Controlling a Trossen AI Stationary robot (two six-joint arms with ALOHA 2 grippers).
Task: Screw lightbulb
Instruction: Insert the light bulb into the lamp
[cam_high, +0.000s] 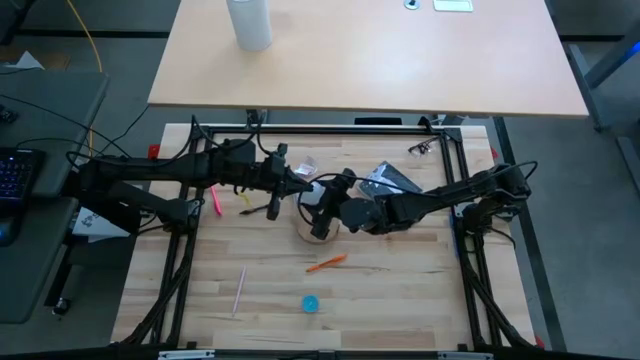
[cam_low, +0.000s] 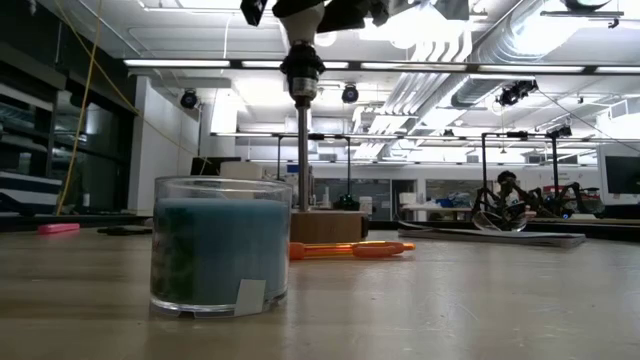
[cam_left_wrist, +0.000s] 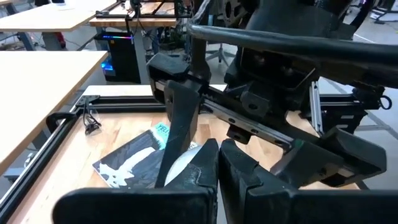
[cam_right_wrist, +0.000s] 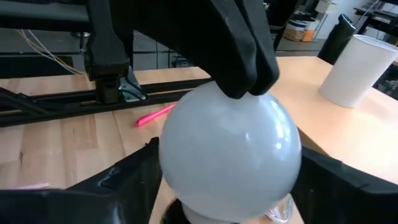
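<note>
The white lightbulb sits on top of a dark socket. The socket tops a thin upright rod that stands on the round wooden base at the table's middle. My right gripper reaches in from the right and is open around the bulb's globe. My left gripper reaches in from the left. It is shut, with its tips at the top of the globe. The bulb's screw base is hidden. My left gripper rests its shut fingertips on the crown of the bulb's globe, coming from above and from the table's left. My right gripper has the globe between its two fingers, one on each side. It comes about level from the table's right. The bulb stands upright above the socket.
A blue candle in a clear jar lies near the front and looms large in the low view. An orange pen, a pink marker and a black-and-white booklet lie around the base. A white cylinder stands on the far table.
</note>
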